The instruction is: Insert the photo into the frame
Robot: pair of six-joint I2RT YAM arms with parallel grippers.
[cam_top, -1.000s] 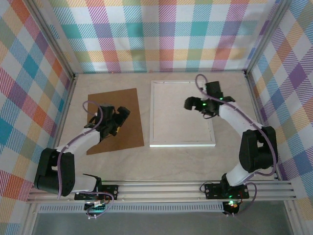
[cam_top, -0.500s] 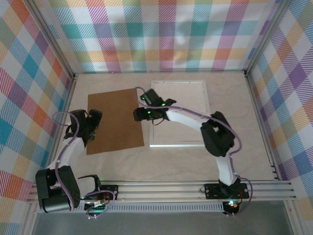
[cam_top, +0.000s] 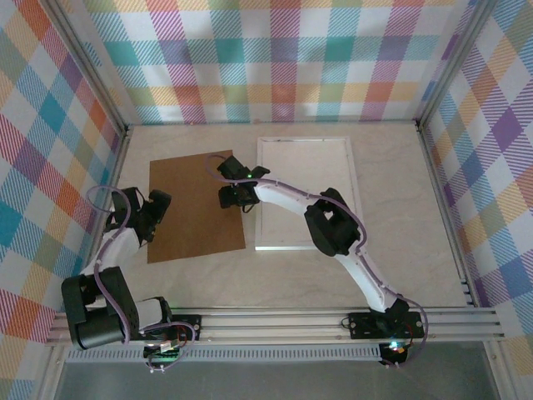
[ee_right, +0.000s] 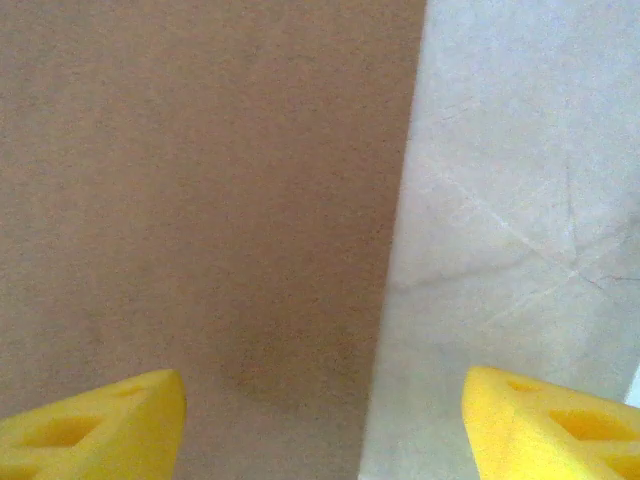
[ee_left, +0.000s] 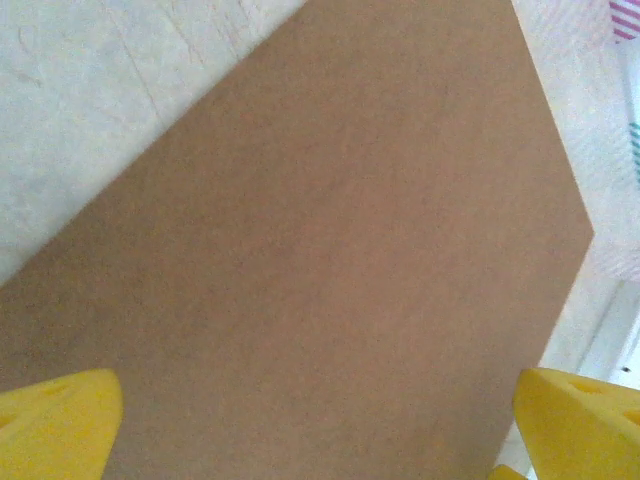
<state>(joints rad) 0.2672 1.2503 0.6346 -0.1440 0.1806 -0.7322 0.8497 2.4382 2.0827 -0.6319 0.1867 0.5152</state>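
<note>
Item: backing board (cam_top: 196, 208), brown, flat on the tabletop (cam_top: 291, 283), long axis running near to far. The jaws of your right arm (cam_top: 283, 198) stood part-open astride its right long edge, one fingertip over board, the other over bare tabletop, nothing held. The jaws of your left arm (cam_top: 112, 250) stood wide over the board's left side, likewise empty. The frame (cam_top: 359, 200) lay flat just right of the board, long axis alike. The photo's place could not be told; it may have lain beneath the board. Judgement: any lift would turn on that right edge, which ran lengthwise through the right jaws' gap.
</note>
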